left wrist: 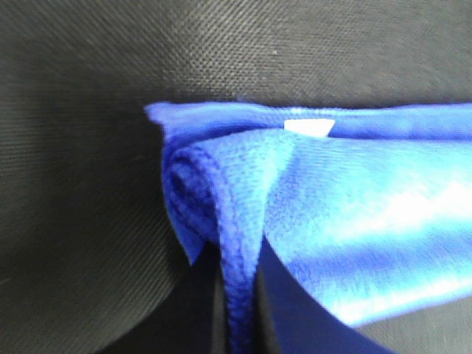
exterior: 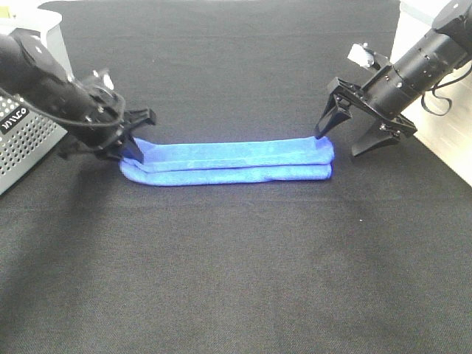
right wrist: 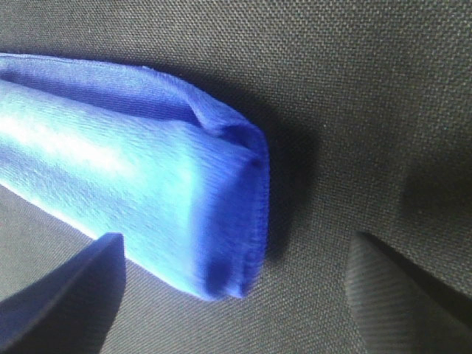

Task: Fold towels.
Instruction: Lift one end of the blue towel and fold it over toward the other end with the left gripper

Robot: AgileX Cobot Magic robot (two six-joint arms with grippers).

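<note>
From up high I see the towel (exterior: pixel 228 162) folded into a long narrow strip, lying left to right across the middle of the black bench (exterior: pixel 236 280), with one layer stacked a little farther back than the one under it. My left pincer (exterior: pixel 133 147) is down at the strip's left end, and its wrist camera shows the jaws closed tight on the cloth. A ridge of the darker stitched hem is squeezed up between the two dark fingers (left wrist: pixel 199 317), and the fabric bunches into a soft roll just beyond them. A small white tag (left wrist: pixel 308 127) peeks out of the fold near that end, on the edge away from the grip. My right pincer (exterior: pixel 350 133) is at the opposite end with its jaws spread wide and holding nothing. One fingertip sits right at the far right corner of the towel, and the other hangs over bare bench to the right of it. I cannot tell whether the first tip actually touches the cloth. In the right wrist view the rounded, folded end of the strip lies between the open fingers, closer to one of them, with bare black bench between it and the other. A perforated grey basket (exterior: pixel 22 140) stands at the left edge of the bench, behind my left arm and apart from the towel.
</note>
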